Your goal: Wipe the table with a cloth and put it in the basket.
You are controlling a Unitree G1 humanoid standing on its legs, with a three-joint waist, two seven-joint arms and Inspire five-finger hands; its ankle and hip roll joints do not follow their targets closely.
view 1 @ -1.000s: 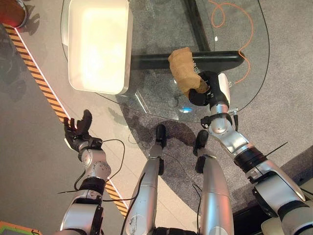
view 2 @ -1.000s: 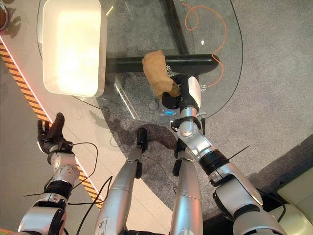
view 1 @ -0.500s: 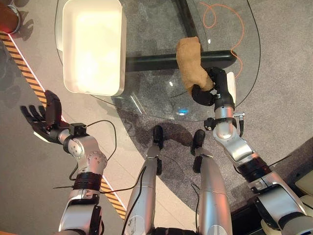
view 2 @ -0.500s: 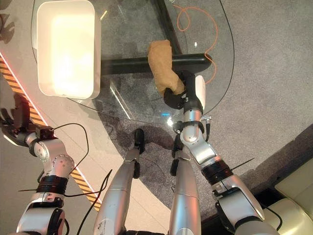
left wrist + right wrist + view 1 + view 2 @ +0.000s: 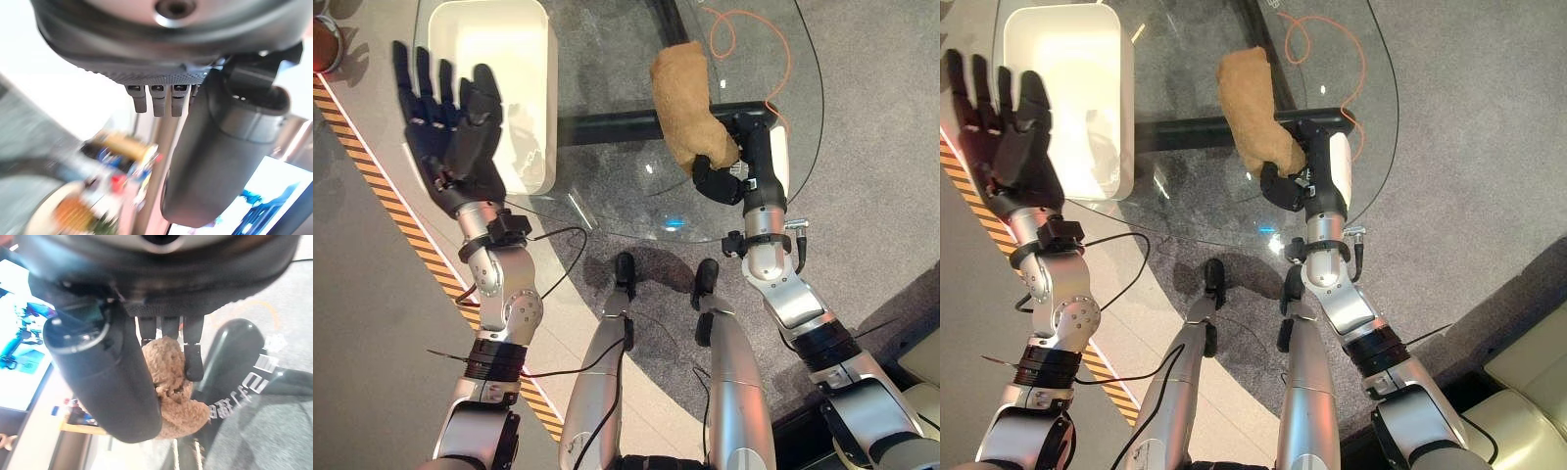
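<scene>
Above the glass surface (image 5: 607,186), the right robot hand (image 5: 729,176) clenches the brown cloth (image 5: 685,103) for wiping; left robot hand (image 5: 450,127) raised, fingers spread, before the white basket (image 5: 533,59).

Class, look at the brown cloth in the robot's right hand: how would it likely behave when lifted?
Probably floppy: the cloth bunches in the right hand and is held above the glass table. Likely light and unlikely to slip, since its surface looks fuzzy.

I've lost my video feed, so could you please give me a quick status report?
Right robot hand shut on the tan fuzzy cloth, above the glass table. Left robot hand open, raised. White rectangular basket partly obstructed.
</scene>
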